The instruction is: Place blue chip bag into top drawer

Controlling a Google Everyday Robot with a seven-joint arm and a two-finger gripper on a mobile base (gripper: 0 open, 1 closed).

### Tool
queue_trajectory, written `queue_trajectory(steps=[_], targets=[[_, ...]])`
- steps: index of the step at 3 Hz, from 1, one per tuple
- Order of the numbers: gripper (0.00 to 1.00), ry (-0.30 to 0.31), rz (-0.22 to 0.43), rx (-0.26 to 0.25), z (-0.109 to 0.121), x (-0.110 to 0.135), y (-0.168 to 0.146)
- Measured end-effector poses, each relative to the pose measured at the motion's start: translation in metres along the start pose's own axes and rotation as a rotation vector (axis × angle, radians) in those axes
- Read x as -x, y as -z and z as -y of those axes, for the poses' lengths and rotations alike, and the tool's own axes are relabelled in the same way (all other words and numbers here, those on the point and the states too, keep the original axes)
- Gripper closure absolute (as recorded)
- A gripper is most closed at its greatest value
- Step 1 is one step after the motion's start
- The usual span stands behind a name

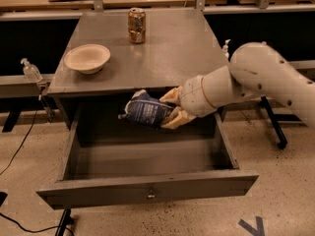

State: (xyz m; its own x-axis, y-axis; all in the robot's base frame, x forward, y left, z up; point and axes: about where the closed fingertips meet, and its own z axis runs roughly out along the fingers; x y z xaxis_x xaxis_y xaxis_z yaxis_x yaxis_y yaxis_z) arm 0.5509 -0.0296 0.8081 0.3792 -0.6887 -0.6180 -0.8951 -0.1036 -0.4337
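Observation:
The blue chip bag (145, 110) is dark navy foil with white lettering. My gripper (172, 109) is shut on its right end and holds it over the back of the open top drawer (147, 194), just in front of the cabinet top's edge and above the drawer floor. My white arm reaches in from the right. The drawer is pulled far out; its grey front panel has a small metal knob (150, 196) at the centre. The drawer's inside is bare.
On the grey cabinet top (167, 53) stand a beige bowl (87, 58) at the left and an orange-brown drink can (137, 25) at the back. A clear bottle (30, 71) sits on a shelf at the left. Wooden benches run along the back.

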Motion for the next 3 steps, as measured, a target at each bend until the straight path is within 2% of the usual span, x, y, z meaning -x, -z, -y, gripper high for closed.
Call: queue_trajectory(steps=[2,3], targets=[[0.51,0.042,0.001,0.063,-0.036,-0.033,-0.047],[0.19,0.044,0.003,0.071,-0.039,-0.035,-0.052]])
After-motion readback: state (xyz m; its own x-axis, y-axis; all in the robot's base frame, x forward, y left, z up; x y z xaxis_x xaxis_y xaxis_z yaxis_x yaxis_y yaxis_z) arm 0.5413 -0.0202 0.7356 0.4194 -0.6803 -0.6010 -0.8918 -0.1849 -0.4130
